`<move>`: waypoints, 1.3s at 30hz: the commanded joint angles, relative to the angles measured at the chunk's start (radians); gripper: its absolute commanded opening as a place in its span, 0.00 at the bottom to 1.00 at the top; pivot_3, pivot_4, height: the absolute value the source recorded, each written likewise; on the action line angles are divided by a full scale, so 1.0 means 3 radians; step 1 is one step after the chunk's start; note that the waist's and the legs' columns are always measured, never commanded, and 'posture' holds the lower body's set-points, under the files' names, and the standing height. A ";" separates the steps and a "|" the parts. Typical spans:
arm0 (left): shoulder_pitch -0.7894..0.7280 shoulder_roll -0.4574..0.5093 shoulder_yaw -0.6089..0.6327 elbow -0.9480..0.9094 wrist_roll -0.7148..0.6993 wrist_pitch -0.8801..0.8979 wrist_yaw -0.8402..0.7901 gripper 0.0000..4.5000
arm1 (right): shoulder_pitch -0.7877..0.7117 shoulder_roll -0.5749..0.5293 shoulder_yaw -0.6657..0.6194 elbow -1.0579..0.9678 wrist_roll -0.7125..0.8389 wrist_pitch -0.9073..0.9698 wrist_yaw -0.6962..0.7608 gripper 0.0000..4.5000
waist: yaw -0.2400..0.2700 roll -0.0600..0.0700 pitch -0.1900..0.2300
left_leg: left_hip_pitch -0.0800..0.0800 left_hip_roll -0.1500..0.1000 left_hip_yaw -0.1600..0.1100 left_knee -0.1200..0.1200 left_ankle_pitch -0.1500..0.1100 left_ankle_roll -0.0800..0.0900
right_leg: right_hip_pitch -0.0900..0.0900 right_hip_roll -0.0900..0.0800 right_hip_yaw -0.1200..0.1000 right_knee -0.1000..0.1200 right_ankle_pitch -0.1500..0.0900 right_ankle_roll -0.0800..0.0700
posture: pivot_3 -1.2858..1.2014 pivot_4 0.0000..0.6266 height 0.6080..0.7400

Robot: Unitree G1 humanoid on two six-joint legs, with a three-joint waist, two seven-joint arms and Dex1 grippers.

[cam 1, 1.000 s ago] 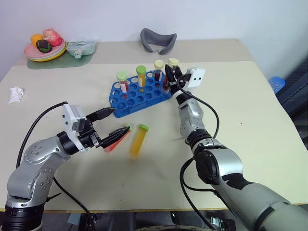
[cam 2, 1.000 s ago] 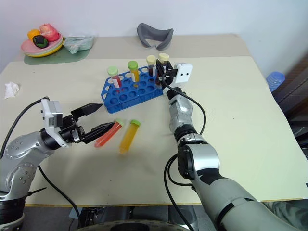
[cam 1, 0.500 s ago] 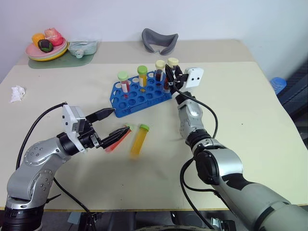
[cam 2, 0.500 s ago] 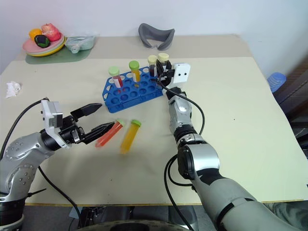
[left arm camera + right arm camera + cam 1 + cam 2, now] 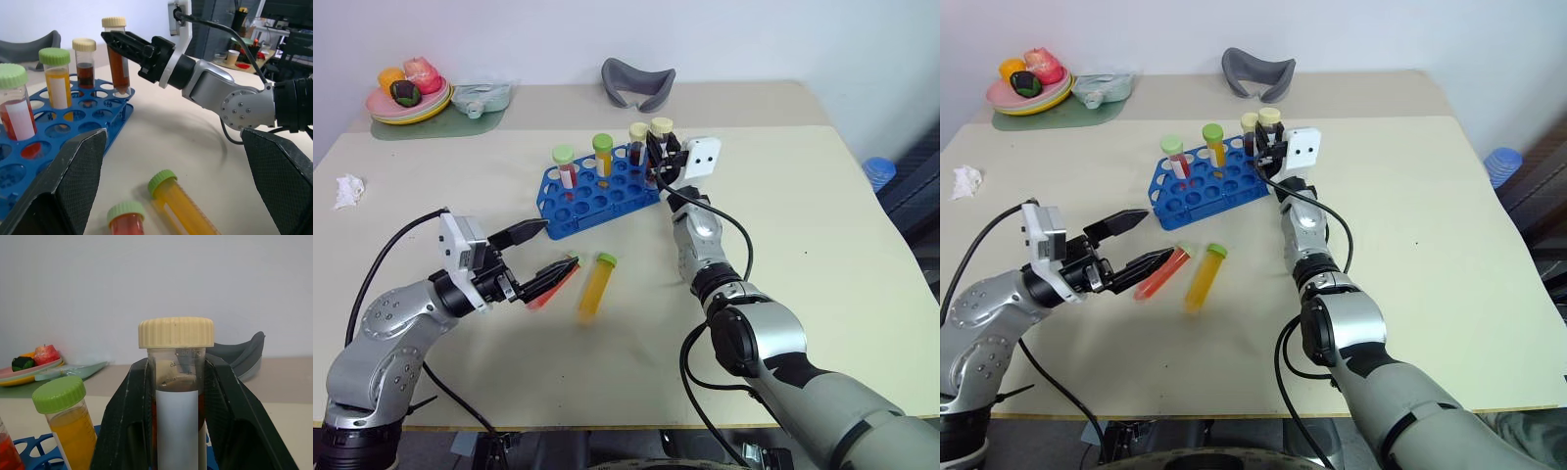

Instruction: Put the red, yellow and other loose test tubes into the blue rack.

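Observation:
The blue rack stands mid-table with a red tube, a yellow tube and a brown tube upright in it. My right gripper is shut on a second brown tube with a cream cap, whose lower end is at the rack's right corner. A loose red tube and a loose yellow tube lie on the table in front of the rack. My left gripper is open just left of them, its lower finger over the red tube.
A plate of fruit and a green mat sit at the back left. There is a grey curved piece at the back centre and crumpled white paper at the left edge. A blue object lies beyond the table's right edge.
My right gripper has rolled a little with the brown tube in it, at the same spot. The left arm has not moved.

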 commanded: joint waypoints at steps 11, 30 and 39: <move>-0.0031 0.0003 0.0033 -0.0085 -0.0034 -0.0054 -0.0018 1.00 | 0.0187 -0.0045 0.0052 0.0100 -0.0079 0.0058 -0.0049 0.18 | -0.0001 -0.0001 -0.0002 | 0.0008 0.0000 0.0000 0.0000 0.0000 0.0000 | 0.0008 0.0000 0.0000 0.0000 0.0000 0.0000 | 0.52 0.24 1.00; -0.0012 -0.0028 0.0051 -0.0132 -0.0065 -0.0031 -0.0006 1.00 | 0.0002 0.0198 -0.0232 0.0070 0.0219 -0.0170 0.0099 0.18 | -0.0006 0.0000 -0.0001 | 0.0009 0.0000 0.0000 -0.0001 0.0000 0.0000 | 0.0007 0.0000 0.0000 0.0000 0.0000 0.0000 | 0.52 0.24 1.00; 0.0077 -0.0010 0.0091 -0.0228 -0.0113 -0.0007 0.0042 1.00 | -0.0083 0.0221 -0.0224 0.0146 0.0124 -0.0224 -0.0042 0.18 | -0.0011 0.0001 -0.0001 | 0.0008 0.0000 0.0000 -0.0002 0.0000 0.0000 | 0.0006 0.0000 0.0001 0.0000 0.0000 0.0000 | 0.52 0.24 1.00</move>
